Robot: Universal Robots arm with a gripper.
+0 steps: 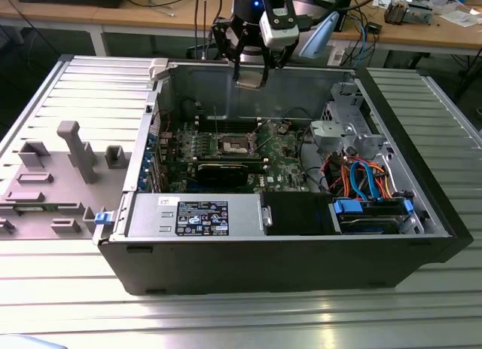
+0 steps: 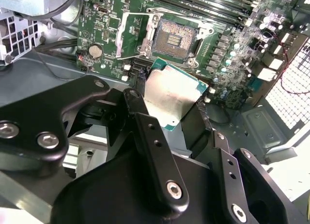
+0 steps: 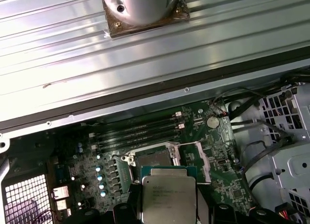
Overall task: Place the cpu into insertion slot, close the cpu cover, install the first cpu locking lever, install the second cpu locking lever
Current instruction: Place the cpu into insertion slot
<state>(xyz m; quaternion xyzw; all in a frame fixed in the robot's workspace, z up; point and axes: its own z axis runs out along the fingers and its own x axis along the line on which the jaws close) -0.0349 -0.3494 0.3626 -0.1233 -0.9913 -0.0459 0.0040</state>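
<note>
My gripper point(image 1: 251, 71) hangs over the open computer case, near its back wall, shut on the cpu point(image 1: 251, 82). In both wrist views the cpu point(image 2: 170, 99) point(image 3: 168, 195) is a flat silver square pinched by its edges between the black fingers point(image 2: 139, 88). It is held above the green board, short of the insertion slot point(image 2: 177, 37) point(image 3: 154, 158) point(image 1: 236, 144). The slot's dark centre lies bare. The cpu cover point(image 2: 131, 35) point(image 3: 196, 157) is flipped open beside the slot.
Long memory slots point(image 3: 135, 132) run beside the socket. A black graphics card point(image 1: 226, 170), the power supply point(image 1: 192, 213), a metal drive cage point(image 1: 350, 127) and coloured cables point(image 1: 365, 176) crowd the case. A grey fixture tray point(image 1: 53, 176) lies at the exterior view's left.
</note>
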